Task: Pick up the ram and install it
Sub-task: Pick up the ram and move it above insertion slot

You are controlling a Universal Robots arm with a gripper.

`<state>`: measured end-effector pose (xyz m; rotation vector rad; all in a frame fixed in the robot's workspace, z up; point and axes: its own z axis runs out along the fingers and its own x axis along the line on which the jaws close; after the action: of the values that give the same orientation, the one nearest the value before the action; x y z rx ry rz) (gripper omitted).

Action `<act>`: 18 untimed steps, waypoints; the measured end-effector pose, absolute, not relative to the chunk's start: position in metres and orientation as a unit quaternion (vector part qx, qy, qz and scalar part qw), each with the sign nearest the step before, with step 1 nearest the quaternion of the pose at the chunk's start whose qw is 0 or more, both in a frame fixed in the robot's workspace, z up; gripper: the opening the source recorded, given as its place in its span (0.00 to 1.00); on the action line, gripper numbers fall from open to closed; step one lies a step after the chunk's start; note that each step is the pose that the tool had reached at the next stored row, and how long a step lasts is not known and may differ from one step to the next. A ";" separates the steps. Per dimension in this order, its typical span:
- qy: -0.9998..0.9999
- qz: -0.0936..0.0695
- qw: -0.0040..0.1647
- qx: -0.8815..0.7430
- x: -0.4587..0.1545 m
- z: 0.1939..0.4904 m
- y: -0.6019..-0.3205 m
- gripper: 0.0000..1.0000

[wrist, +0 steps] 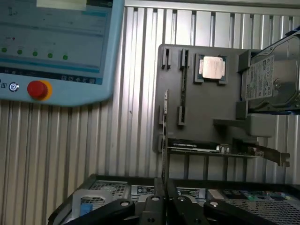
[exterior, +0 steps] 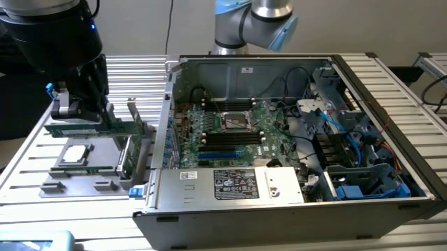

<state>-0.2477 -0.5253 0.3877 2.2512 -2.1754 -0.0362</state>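
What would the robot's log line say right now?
fingers: shut on ram | ram: held over grey holder | install: not done

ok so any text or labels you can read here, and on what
Nothing reads clearly.
power supply label: blurred.
hard drive label: blurred.
pendant screen: blurred.
case wall sticker: too small.

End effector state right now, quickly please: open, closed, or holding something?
End effector: closed, holding the ram.
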 end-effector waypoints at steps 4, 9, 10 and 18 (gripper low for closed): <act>-0.695 -0.012 0.005 0.719 -0.230 0.388 -0.525 0.13; -0.695 -0.013 0.004 0.719 -0.209 0.393 -0.525 0.13; -0.695 -0.013 0.004 0.719 -0.205 0.394 -0.525 0.13; -0.694 -0.013 0.004 0.720 -0.171 0.399 -0.525 0.13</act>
<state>-0.1715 -0.5253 0.3989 2.2553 -2.1746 -0.0400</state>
